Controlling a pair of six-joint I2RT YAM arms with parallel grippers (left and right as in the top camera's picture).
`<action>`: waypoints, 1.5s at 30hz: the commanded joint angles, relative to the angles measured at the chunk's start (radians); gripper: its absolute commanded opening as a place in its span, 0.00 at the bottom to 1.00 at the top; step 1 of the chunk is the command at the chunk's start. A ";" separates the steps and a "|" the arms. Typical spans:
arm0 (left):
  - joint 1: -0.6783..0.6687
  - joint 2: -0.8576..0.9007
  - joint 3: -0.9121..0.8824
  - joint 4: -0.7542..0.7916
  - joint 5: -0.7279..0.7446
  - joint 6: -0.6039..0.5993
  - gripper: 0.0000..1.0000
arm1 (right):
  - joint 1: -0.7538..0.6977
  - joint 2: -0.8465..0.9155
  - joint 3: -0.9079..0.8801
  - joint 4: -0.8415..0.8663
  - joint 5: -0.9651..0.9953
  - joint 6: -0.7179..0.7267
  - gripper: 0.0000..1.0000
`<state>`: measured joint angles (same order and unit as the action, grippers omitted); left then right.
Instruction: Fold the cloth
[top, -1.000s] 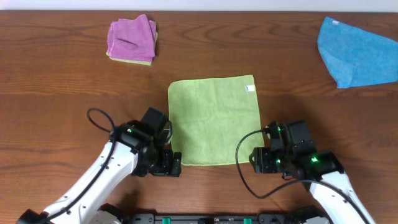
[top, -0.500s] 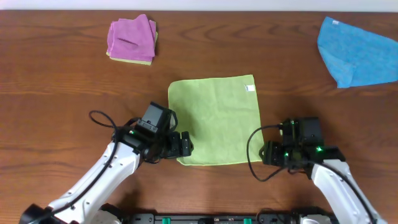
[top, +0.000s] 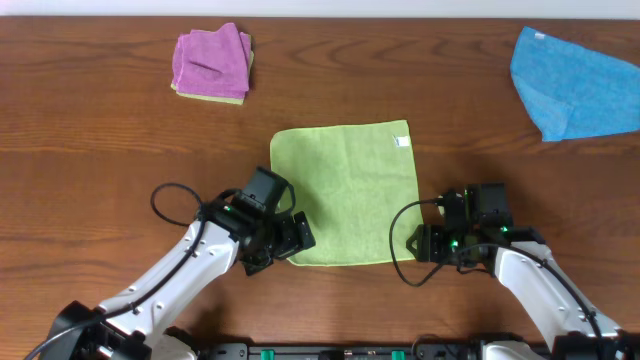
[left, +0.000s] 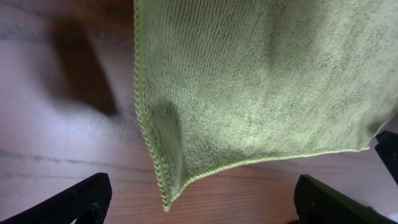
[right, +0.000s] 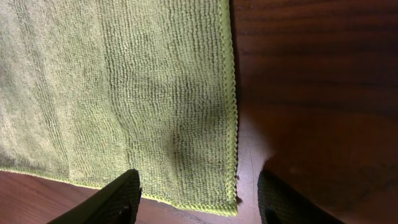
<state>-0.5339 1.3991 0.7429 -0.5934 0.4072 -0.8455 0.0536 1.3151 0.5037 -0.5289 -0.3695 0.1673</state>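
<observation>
Two sets of fingers sit at the near corners of the cloth, which lies flat and unfolded in the middle of the table, its tag at the far right corner. Spread wide, the left fingers hang over the near left corner and grip nothing. Over the near right corner the right fingers stand apart, the cloth's edge between them unpinched.

The lime-green cloth lies flat and unfolded mid-table; white tag at its far right corner.
</observation>
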 joint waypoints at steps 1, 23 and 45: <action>-0.019 0.006 -0.001 -0.002 -0.043 -0.111 0.99 | -0.006 0.021 -0.009 0.002 -0.004 -0.027 0.62; -0.089 0.114 -0.002 0.023 -0.156 -0.285 0.06 | -0.006 0.026 -0.009 0.005 0.002 -0.065 0.61; -0.089 0.114 -0.002 0.029 -0.196 -0.285 0.06 | 0.000 0.107 -0.009 0.000 -0.040 -0.048 0.51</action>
<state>-0.6193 1.5074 0.7429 -0.5671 0.2493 -1.1259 0.0536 1.3640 0.5171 -0.5381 -0.4320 0.1028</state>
